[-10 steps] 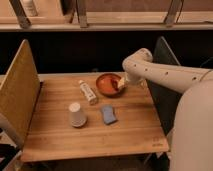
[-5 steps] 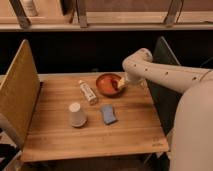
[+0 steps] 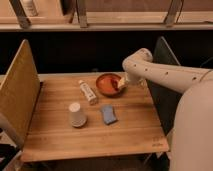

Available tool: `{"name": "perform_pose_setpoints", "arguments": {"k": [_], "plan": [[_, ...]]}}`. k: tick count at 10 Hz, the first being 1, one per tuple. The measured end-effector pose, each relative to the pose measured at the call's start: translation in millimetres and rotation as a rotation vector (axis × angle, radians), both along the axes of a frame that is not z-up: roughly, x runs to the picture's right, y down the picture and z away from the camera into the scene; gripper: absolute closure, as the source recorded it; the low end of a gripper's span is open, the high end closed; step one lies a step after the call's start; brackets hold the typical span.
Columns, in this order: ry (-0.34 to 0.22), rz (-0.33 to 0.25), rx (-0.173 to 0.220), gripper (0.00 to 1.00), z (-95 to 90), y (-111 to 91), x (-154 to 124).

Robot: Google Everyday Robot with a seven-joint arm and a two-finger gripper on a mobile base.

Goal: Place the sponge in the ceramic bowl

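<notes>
Sponge (image 3: 108,114) lies on bench (image 3: 135,127) outside the bowl (image 3: 105,83), well apart from the hand (image 3: 121,82), unmoved; I cannot tell the hand's state

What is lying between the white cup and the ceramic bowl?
The small white bottle, lying on its side on the wooden table, as the camera view shows. The gripper is at the right rim of the ceramic bowl.
</notes>
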State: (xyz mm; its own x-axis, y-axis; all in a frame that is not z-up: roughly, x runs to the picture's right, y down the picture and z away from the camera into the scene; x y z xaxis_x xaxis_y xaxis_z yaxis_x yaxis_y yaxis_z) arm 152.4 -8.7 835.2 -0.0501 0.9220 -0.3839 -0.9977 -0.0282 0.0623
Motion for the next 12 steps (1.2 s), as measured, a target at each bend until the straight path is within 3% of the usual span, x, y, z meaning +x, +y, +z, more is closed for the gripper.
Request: {"name": "perform_pose_setpoints", "arguments": {"k": [6, 8, 12], "plan": [[-0.007, -0.015, -0.008, 0.22, -1.1, 5.5, -1.7], [-0.053, -0.085, -0.049, 0.22, -8.1, 32.4, -15.3], [-0.114, -0.153, -0.088, 0.22, -27.2, 62.8, -24.7]]}}
